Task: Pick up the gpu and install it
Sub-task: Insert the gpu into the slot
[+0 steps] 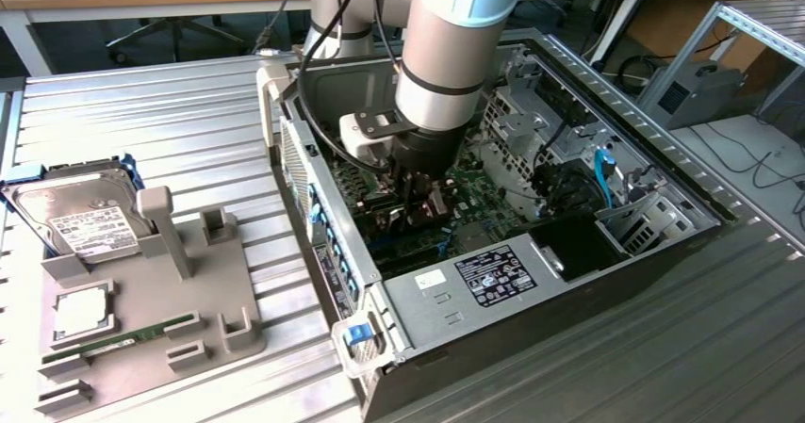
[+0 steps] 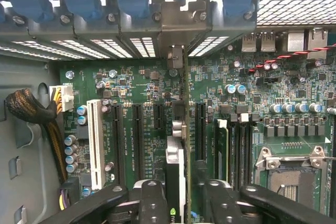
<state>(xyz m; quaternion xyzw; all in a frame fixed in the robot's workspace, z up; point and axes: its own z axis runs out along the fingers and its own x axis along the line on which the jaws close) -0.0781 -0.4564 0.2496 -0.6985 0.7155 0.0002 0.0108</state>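
The gpu (image 2: pixel 177 157) stands on edge on the green motherboard (image 2: pixel 142 129), upright in a black slot. Its silver bracket (image 2: pixel 178 22) lies against the case's rear slot openings. My gripper (image 2: pixel 181 195) straddles the card's near end. Its black fingers (image 2: pixel 153 203) stand either side of the card, with a dark gap showing on one side, so it looks open. In the exterior view the gripper (image 1: pixel 421 211) reaches straight down into the open computer case (image 1: pixel 503 282), and the arm hides most of the card.
A grey fixture tray (image 1: pixel 151 319) lies at the exterior view's left, with a silver hard drive (image 1: pixel 82 220), a processor chip (image 1: pixel 82 315) and a RAM stick (image 1: pixel 126 336). Inside the case are a braided cable bundle (image 2: pixel 31 111), a white slot (image 2: pixel 95 140) and the processor socket (image 2: pixel 294 174).
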